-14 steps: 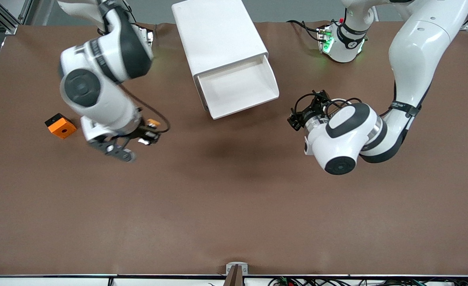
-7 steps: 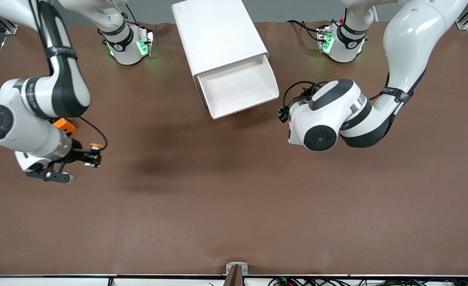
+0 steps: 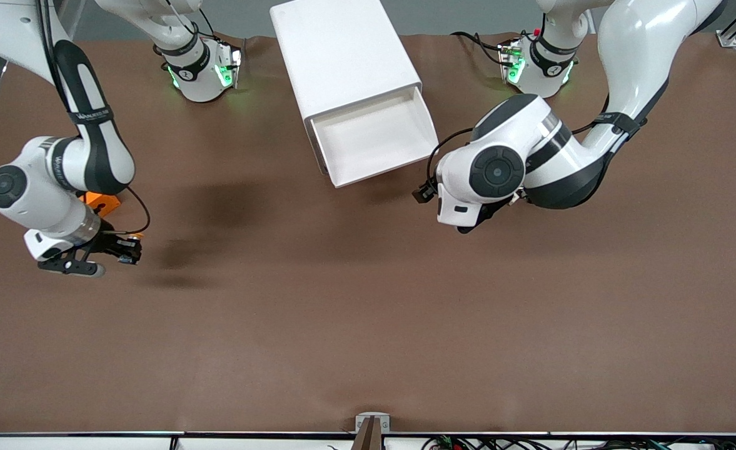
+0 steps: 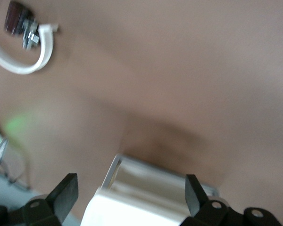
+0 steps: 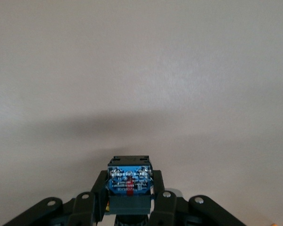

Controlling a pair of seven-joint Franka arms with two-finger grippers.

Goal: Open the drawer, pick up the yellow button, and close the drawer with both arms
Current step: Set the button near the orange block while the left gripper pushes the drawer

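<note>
The drawer [image 3: 374, 139] stands pulled out of the white cabinet [image 3: 342, 53], and its tray looks empty. My right gripper [image 3: 127, 245] is shut on the button [image 3: 135, 236] low over the bare table, beside the orange block [image 3: 104, 201]. In the right wrist view the button's blue body [image 5: 129, 181] sits between the fingers [image 5: 85, 207]. My left gripper [image 4: 131, 195] is open; in the front view it is hidden under its own wrist [image 3: 480, 181], beside the drawer's front corner. A blurred white shape [image 4: 146, 188] lies between its fingers [image 4: 66, 193].
The orange block is half hidden under the right arm. Small black-brown parts with a white curved strip [image 4: 23, 44] lie on the table in the left wrist view. The brown table [image 3: 368, 312] stretches toward the front camera.
My right arm has swung with the button from beside the orange block toward its own end, and now partly hides the block. My left wrist has turned and moved closer to the drawer's front.
</note>
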